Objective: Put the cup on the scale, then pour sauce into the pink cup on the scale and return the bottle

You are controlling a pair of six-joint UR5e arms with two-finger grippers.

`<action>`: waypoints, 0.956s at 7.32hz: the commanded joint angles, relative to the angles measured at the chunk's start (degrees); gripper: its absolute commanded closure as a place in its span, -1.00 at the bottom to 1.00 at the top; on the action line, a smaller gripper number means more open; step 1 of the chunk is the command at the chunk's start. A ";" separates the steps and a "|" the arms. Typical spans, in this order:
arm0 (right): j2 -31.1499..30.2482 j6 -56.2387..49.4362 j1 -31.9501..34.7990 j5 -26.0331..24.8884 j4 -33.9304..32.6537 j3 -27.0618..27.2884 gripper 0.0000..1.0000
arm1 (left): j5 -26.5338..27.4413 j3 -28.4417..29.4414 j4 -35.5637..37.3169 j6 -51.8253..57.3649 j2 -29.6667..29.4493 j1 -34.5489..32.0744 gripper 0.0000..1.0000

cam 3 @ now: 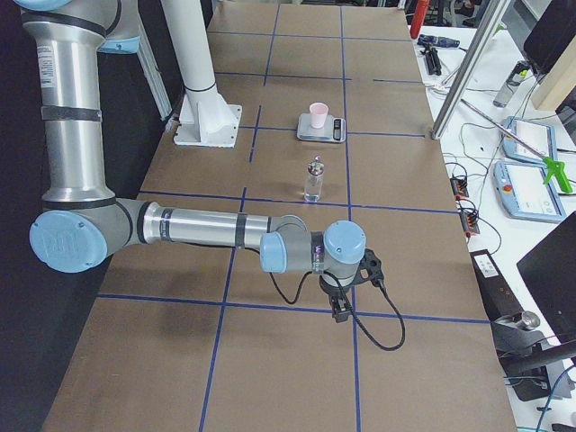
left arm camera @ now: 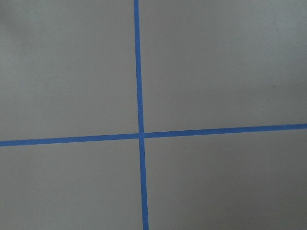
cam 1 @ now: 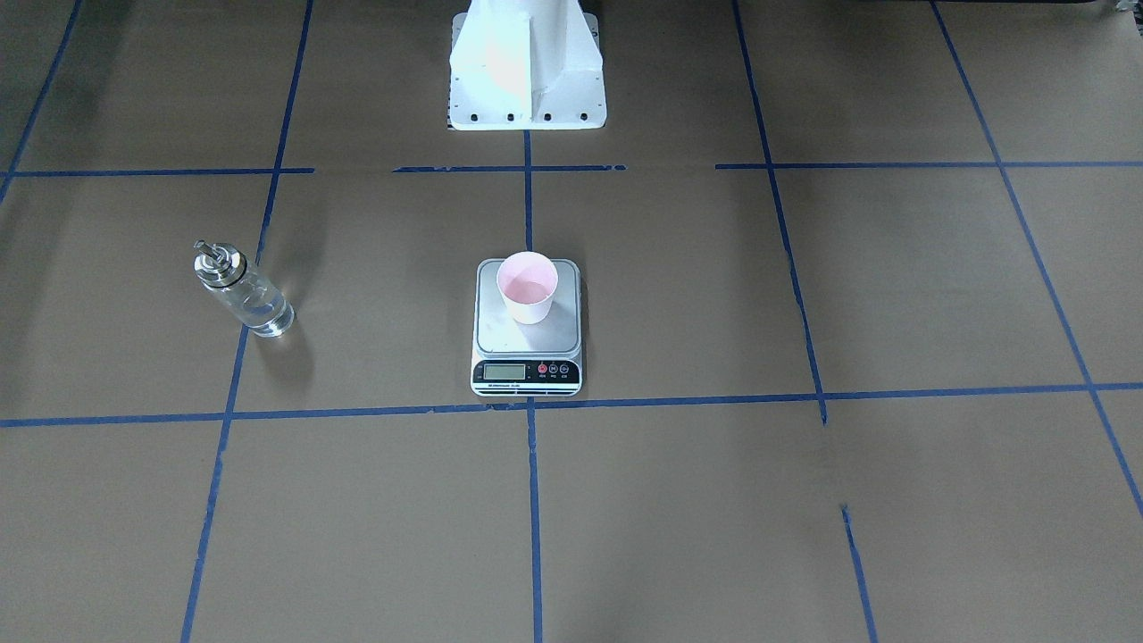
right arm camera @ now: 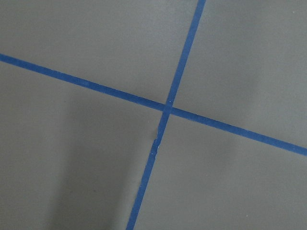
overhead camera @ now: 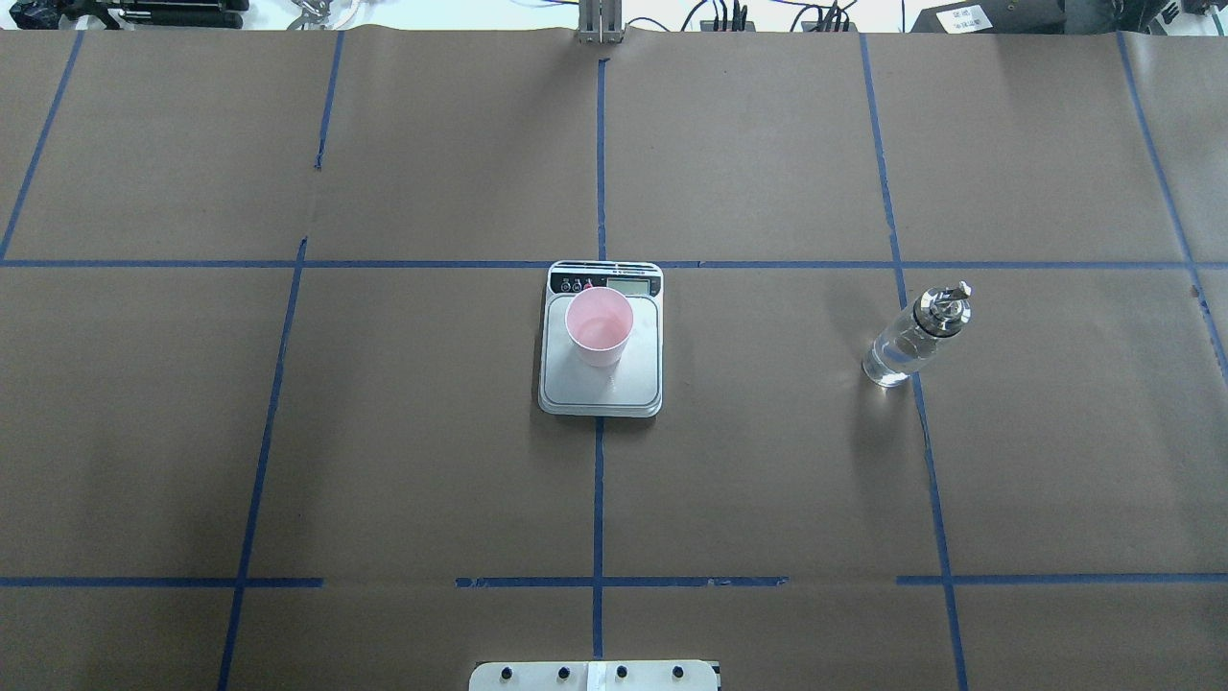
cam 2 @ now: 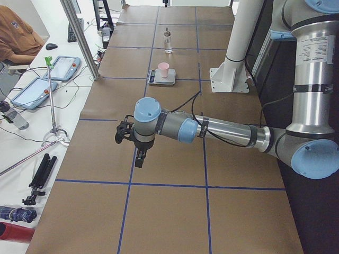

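Brown paper covers the whole table (overhead camera: 403, 461), marked off into big squares with blue tape (overhead camera: 598, 499), and most of it is wide open.

Starting at the robot's side, the white base plate (overhead camera: 595, 677) is cut off by the bottom edge of the overhead view. Past a stretch of bare paper comes the scale (overhead camera: 576, 389), sitting dead centre on the middle tape line. The cup (overhead camera: 599, 326) stands upright on the steel platform, toward the display end, which faces away from the robot.

Off on the robot's right, well apart from the scale, the bottle (overhead camera: 911, 336) stands by a tape line, and the right-side view shows it upright. The sauce (overhead camera: 890, 357) shows clear in the lower glass. Beyond that it's bare paper up to the far edge, where some cables (overhead camera: 720, 14) poke in.

Overhead and front-facing views don't catch either arm; only the side views do. The left gripper (cam 2: 138, 160) hangs over the paper at the robot's left end of the table, and the right gripper (cam 3: 339, 310) does likewise at the right end. Both are well away from scale and bottle. From those angles I can't tell whether either pair of jaws is open or closed. The wrist cams show only tape crossings on paper.

The scale's readout is too small to read, and I can't tell if there's liquid in the cup. A person (cam 2: 16, 34) in orange is cropped at the corner of the left-side view.
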 commanded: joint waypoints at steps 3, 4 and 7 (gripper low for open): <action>-0.18 0.20 0.04 0.05 0.23 0.00 -1.00 | 0.43 -0.04 -0.21 6.17 0.52 0.06 -1.00; -0.18 0.20 -0.22 0.31 0.14 -0.17 -1.00 | 0.26 -1.97 0.23 6.35 0.60 0.06 -1.00; -0.27 -0.24 -0.14 2.33 0.14 -0.26 -1.00 | 0.44 -0.05 0.14 6.61 0.61 0.06 -1.00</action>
